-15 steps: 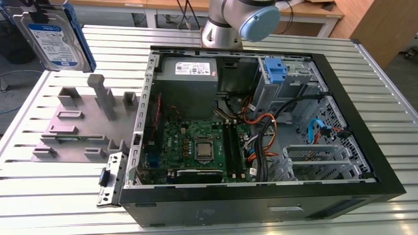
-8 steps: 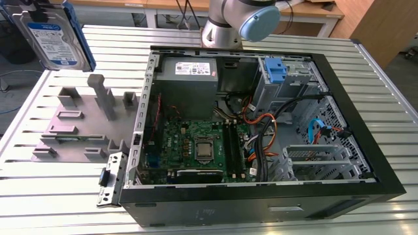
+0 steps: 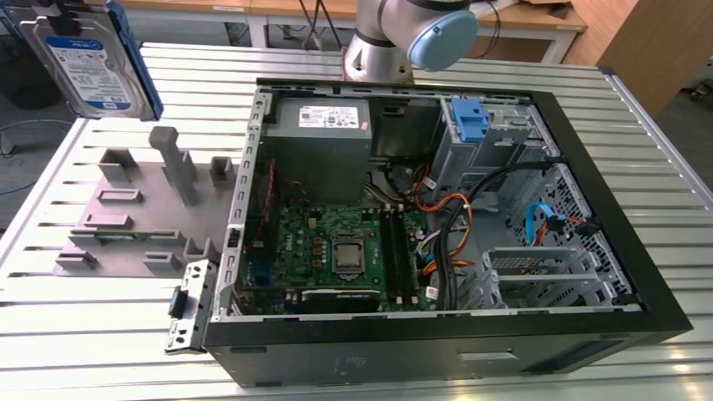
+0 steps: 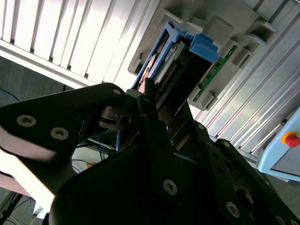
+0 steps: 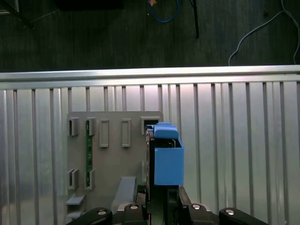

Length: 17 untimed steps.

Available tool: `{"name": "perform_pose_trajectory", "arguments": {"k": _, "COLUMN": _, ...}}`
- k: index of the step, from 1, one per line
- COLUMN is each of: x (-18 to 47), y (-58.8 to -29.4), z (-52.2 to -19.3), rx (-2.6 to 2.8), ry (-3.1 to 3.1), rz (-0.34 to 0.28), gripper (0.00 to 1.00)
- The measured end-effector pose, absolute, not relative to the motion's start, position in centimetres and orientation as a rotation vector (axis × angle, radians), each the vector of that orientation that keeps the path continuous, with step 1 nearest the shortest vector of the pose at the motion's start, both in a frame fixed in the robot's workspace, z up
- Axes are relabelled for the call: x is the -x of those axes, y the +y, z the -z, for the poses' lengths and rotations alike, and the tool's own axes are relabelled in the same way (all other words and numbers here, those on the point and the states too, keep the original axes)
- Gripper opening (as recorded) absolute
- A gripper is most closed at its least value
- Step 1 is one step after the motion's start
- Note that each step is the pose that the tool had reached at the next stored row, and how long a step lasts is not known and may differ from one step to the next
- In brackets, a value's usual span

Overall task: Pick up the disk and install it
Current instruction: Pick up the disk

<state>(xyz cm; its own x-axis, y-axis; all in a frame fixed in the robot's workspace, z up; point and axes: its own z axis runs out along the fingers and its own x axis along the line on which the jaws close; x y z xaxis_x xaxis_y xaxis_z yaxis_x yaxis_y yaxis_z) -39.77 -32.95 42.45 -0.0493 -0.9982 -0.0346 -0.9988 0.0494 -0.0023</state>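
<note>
The disk [image 3: 95, 63], a silver drive with a white-and-blue label in a bright blue carrier, hangs in the air at the exterior view's upper left, above and behind the grey fixture plate [image 3: 134, 217]. In both wrist views the disk [image 5: 167, 161] [image 4: 185, 54] stands on edge between the dark fingers. My gripper [image 5: 161, 199] is shut on it. The fixture plate [image 5: 112, 154] lies below the disk. The fingers hide the near part of the drive.
An open black computer case [image 3: 624, 251] lies on the slatted metal table [image 3: 100, 334]. Inside are a green motherboard [image 3: 334, 246], a grey power supply box [image 3: 323, 125] and a drive bay with an upright blue latch [image 3: 472, 119]. The arm's base [image 3: 385, 42] stands behind the case.
</note>
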Motion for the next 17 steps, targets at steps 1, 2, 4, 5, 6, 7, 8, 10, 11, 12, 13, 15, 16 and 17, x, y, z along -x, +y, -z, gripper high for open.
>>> {"name": "perform_pose_trajectory", "arguments": {"k": 1, "x": 39.77, "y": -32.95, "z": -42.49, "rx": 2.148, "ry": 2.256, "rz": -0.035, "gripper": 0.35}}
{"name": "perform_pose_trajectory", "arguments": {"k": 2, "x": 39.77, "y": -32.95, "z": -42.52, "rx": 2.148, "ry": 2.256, "rz": -0.035, "gripper": 0.35}}
{"name": "perform_pose_trajectory", "arguments": {"k": 4, "x": 39.77, "y": -32.94, "z": -42.59, "rx": 2.148, "ry": 2.256, "rz": -0.035, "gripper": 0.35}}
{"name": "perform_pose_trajectory", "arguments": {"k": 5, "x": 39.77, "y": -32.94, "z": -42.63, "rx": 2.148, "ry": 2.256, "rz": -0.035, "gripper": 0.35}}
{"name": "perform_pose_trajectory", "arguments": {"k": 6, "x": 39.77, "y": -32.93, "z": -42.67, "rx": 2.148, "ry": 2.256, "rz": -0.035, "gripper": 0.35}}
{"name": "perform_pose_trajectory", "arguments": {"k": 7, "x": 39.77, "y": -32.93, "z": -42.70, "rx": 2.148, "ry": 2.256, "rz": -0.035, "gripper": 0.35}}
{"name": "perform_pose_trajectory", "arguments": {"k": 8, "x": 39.77, "y": -32.93, "z": -42.73, "rx": 2.147, "ry": 2.256, "rz": -0.035, "gripper": 0.35}}
{"name": "perform_pose_trajectory", "arguments": {"k": 10, "x": 39.77, "y": -32.92, "z": -42.81, "rx": 2.148, "ry": 2.256, "rz": -0.035, "gripper": 0.35}}
{"name": "perform_pose_trajectory", "arguments": {"k": 11, "x": 39.77, "y": -32.92, "z": -42.84, "rx": 2.148, "ry": 2.256, "rz": -0.035, "gripper": 0.35}}
{"name": "perform_pose_trajectory", "arguments": {"k": 12, "x": 39.77, "y": -32.91, "z": -42.87, "rx": 2.148, "ry": 2.256, "rz": -0.035, "gripper": 0.35}}
{"name": "perform_pose_trajectory", "arguments": {"k": 13, "x": 39.77, "y": -32.91, "z": -42.91, "rx": 2.147, "ry": 2.256, "rz": -0.035, "gripper": 0.35}}
{"name": "perform_pose_trajectory", "arguments": {"k": 15, "x": 39.77, "y": -32.91, "z": -42.99, "rx": 2.148, "ry": 2.256, "rz": -0.035, "gripper": 0.35}}
{"name": "perform_pose_trajectory", "arguments": {"k": 16, "x": 39.77, "y": -32.90, "z": -43.03, "rx": 2.148, "ry": 2.256, "rz": -0.035, "gripper": 0.35}}
{"name": "perform_pose_trajectory", "arguments": {"k": 17, "x": 39.77, "y": -32.90, "z": -43.06, "rx": 2.148, "ry": 2.256, "rz": -0.035, "gripper": 0.35}}
